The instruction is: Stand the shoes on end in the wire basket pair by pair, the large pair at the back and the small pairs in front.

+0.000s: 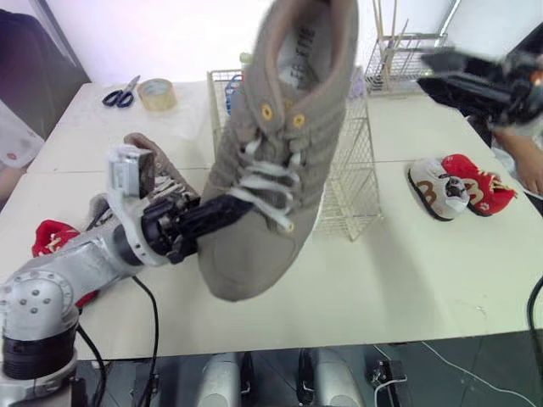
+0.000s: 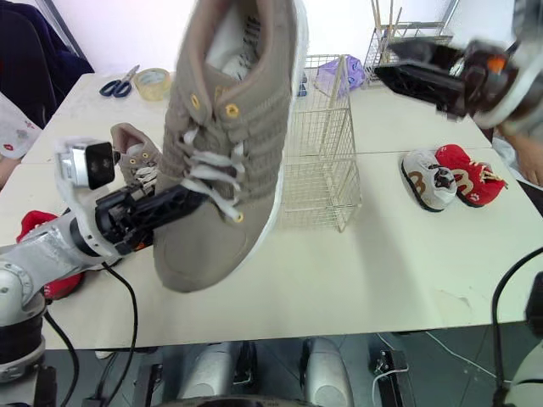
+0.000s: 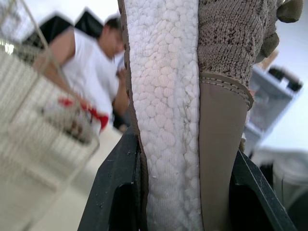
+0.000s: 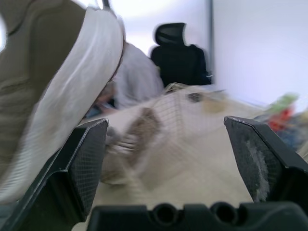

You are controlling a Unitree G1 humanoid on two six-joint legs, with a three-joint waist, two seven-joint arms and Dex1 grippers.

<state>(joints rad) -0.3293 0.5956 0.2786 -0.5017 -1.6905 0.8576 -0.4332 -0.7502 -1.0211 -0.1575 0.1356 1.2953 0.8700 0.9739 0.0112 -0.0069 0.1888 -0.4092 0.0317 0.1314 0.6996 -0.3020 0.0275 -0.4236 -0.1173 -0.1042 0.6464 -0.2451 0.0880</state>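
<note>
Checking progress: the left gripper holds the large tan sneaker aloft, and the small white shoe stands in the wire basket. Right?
No. The left eye view shows the small white shoe lying on the table right of the wire basket; the left gripper does hold the large tan sneaker aloft.

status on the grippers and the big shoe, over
Left gripper shut on large tan shoe, held high. Right gripper open, empty. Wire basket just behind; path looks clear.
</note>
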